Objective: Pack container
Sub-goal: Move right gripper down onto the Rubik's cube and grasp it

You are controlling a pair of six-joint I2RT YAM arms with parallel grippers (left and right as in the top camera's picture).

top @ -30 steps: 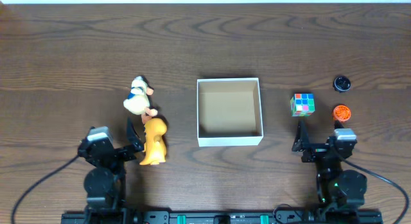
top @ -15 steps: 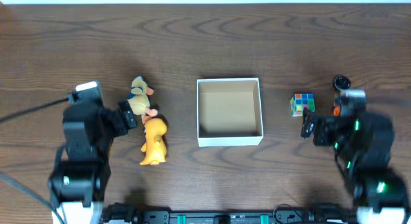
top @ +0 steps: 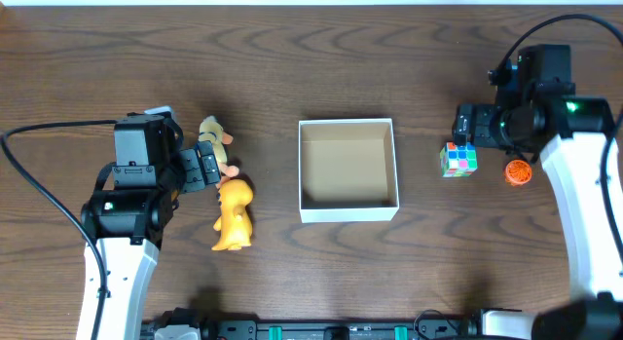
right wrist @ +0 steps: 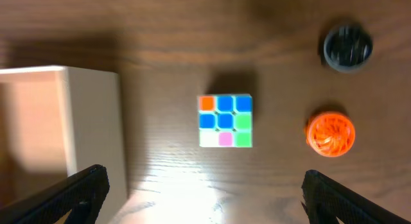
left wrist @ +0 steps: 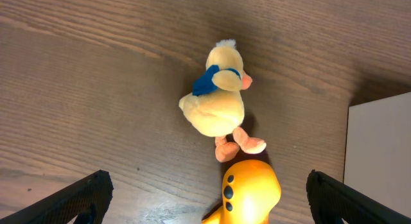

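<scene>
The container (top: pixel 348 214), a shallow white-walled box with a brown inside, sits empty at the table's middle. Its corner shows at the right of the left wrist view (left wrist: pixel 385 153) and its wall at the left of the right wrist view (right wrist: pixel 93 128). My left gripper (top: pixel 202 170) (left wrist: pixel 207 197) hangs open over a yellow plush duck (top: pixel 210 137) (left wrist: pixel 215 102) and an orange toy animal (top: pixel 234 213) (left wrist: pixel 249 193). My right gripper (top: pixel 467 126) (right wrist: pixel 204 189) is open above a colourful puzzle cube (top: pixel 458 158) (right wrist: pixel 225 120). Neither holds anything.
An orange round piece (top: pixel 518 171) (right wrist: pixel 330 133) lies just right of the cube. A black round cap (right wrist: pixel 347 46) lies beyond it; the right arm hides it from overhead. Bare wood surrounds the box.
Both arms have lifted from the front edge and reached forward: the left to above the two toys, the right to above the cube. Both grippers stayed open.
</scene>
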